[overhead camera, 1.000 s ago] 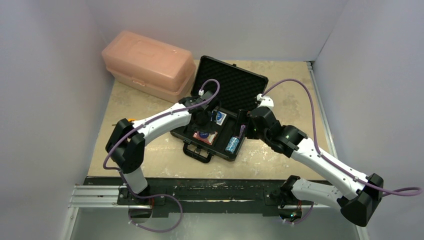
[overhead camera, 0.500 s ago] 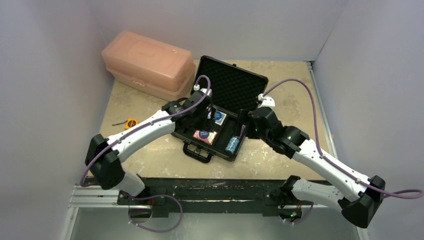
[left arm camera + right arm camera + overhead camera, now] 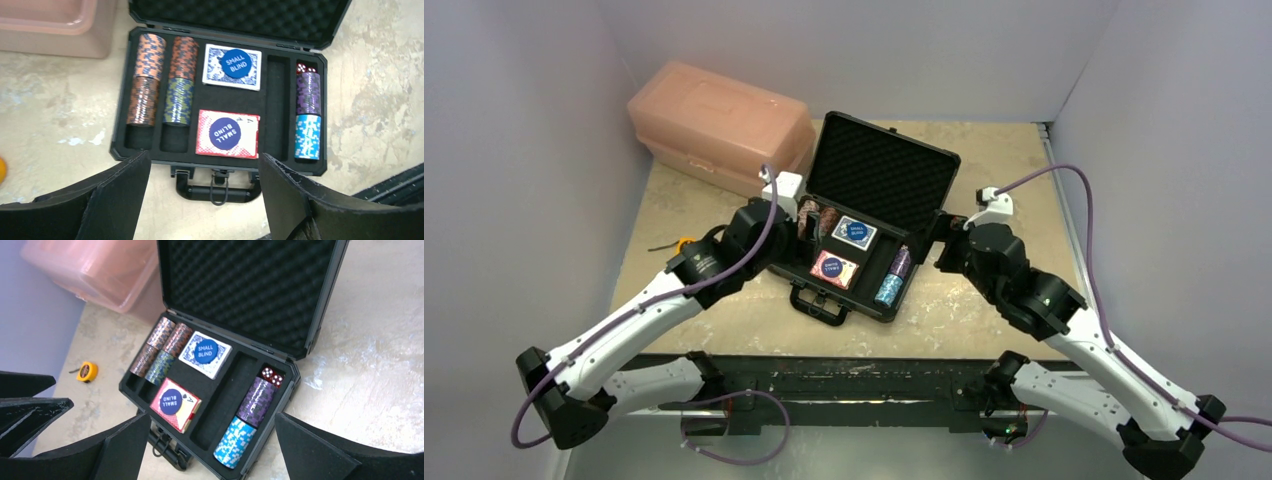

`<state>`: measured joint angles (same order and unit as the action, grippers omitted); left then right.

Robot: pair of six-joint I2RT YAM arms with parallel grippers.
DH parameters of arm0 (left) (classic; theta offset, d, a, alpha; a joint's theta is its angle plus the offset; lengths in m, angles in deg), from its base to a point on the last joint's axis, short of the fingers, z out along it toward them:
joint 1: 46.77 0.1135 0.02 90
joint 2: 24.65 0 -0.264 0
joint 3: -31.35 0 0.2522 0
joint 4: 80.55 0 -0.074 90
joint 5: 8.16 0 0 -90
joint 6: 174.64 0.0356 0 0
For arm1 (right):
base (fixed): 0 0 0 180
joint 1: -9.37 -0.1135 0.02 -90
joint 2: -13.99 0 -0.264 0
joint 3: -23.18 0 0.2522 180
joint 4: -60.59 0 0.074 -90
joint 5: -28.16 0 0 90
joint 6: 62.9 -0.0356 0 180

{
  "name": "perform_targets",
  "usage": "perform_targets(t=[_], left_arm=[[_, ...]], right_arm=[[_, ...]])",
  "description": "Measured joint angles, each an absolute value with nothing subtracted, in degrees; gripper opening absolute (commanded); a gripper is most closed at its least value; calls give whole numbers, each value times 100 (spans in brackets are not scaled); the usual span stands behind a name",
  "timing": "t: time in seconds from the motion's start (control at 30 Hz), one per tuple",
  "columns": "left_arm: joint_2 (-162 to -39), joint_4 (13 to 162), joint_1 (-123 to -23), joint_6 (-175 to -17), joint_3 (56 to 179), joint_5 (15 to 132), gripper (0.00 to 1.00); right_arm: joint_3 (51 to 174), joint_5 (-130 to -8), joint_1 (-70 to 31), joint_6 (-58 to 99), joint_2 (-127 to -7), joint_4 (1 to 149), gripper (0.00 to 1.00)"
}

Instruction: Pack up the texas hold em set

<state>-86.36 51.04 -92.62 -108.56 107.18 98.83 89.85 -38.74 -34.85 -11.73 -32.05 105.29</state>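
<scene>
From above, the small black foam-lined briefcase (image 3: 882, 172) lies mid-frame. Its lid is raised toward the top edge and its handle (image 3: 819, 303) points toward the bottom. The long axis runs left to right, dipping rightward. The left gripper (image 3: 796, 212) is at its left end and the right gripper (image 3: 932, 238) at its right. A pink plastic box (image 3: 722, 128) stands upper left, near the case's left end, and a yellow tape measure (image 3: 686, 243) lies left.

In the left wrist view, the left jaws are spread wide and empty. Poker chip stacks (image 3: 162, 80) fill the left slots. The blue card deck (image 3: 232, 67) lies above the red card deck (image 3: 227, 134).

In the right wrist view, the right jaws gape, holding nothing. Red dice (image 3: 270, 375) sit beside purple and light-blue stacks.
</scene>
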Motion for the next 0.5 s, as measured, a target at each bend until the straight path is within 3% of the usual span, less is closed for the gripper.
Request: perform_targets(t=[0.5], left_arm=[[-6512,5583,-9262,-9872,9196,11975,80]], right_arm=[[8891,-3824,-3485,-1035,-2808,10234,99]])
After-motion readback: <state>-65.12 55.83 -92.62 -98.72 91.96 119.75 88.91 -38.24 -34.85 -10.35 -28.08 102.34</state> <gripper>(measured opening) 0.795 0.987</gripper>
